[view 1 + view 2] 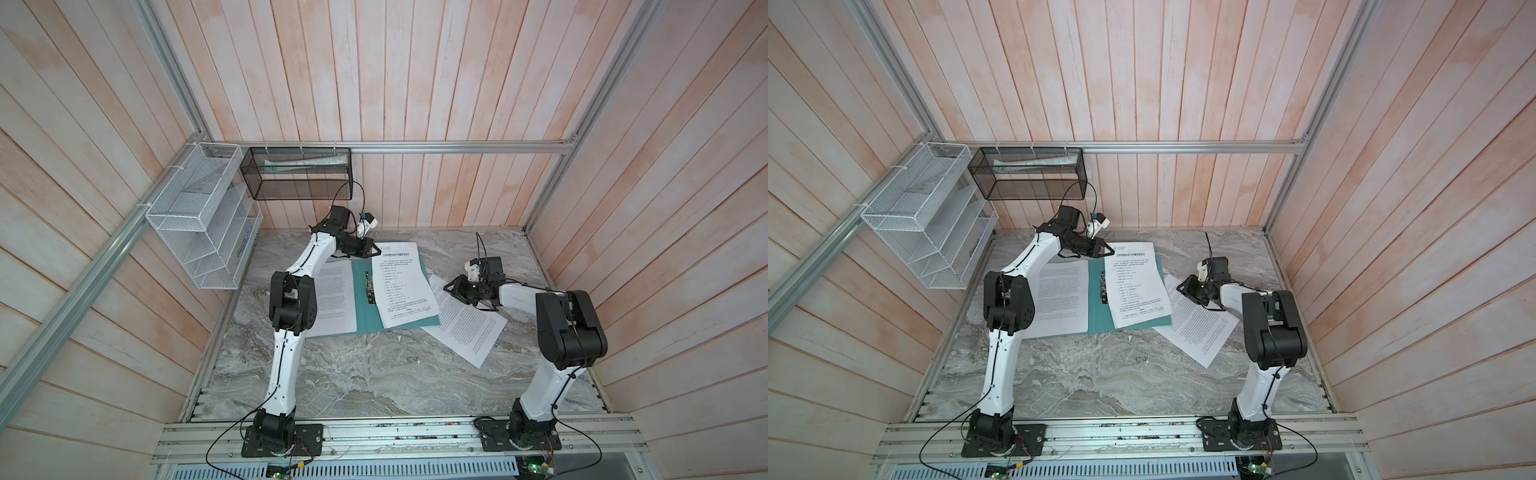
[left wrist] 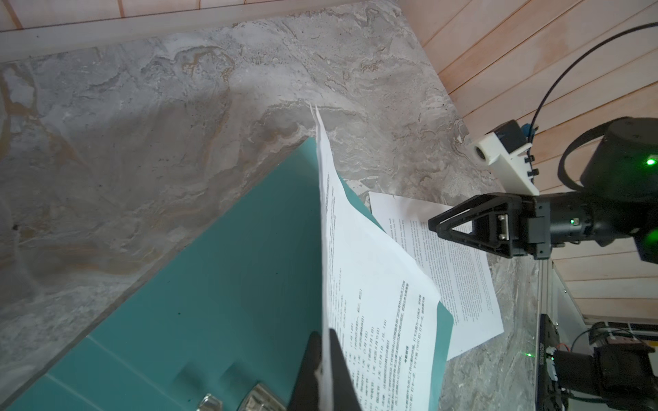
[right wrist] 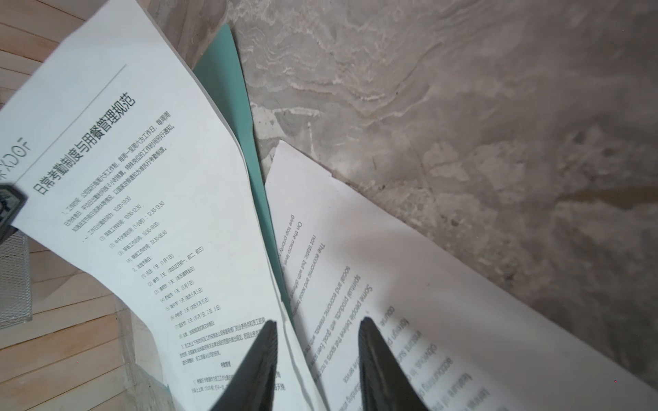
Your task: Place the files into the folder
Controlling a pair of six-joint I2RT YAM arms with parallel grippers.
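The teal folder (image 1: pixel 362 320) (image 1: pixel 1098 318) lies open on the marble table, its metal clip (image 1: pixel 369 287) on the spine. A headed file sheet (image 1: pixel 401 286) (image 3: pixel 124 178) rests over its right flap. My left gripper (image 1: pixel 378 251) (image 2: pixel 325 332) is shut on that sheet's far corner, lifting the edge off the folder (image 2: pixel 213 284). A second sheet (image 1: pixel 336 299) covers the left flap. A third sheet (image 1: pixel 461 328) (image 3: pixel 427 284) lies askew on the table to the right. My right gripper (image 1: pixel 446 289) (image 3: pixel 319 322) is open, its fingers just to the right of the headed sheet's right edge.
A white wire rack (image 1: pixel 199 216) hangs on the left wall and a black mesh basket (image 1: pixel 299 174) on the back rail. Wooden walls close in the table on three sides. The arm bases sit on the front rail (image 1: pixel 399 432).
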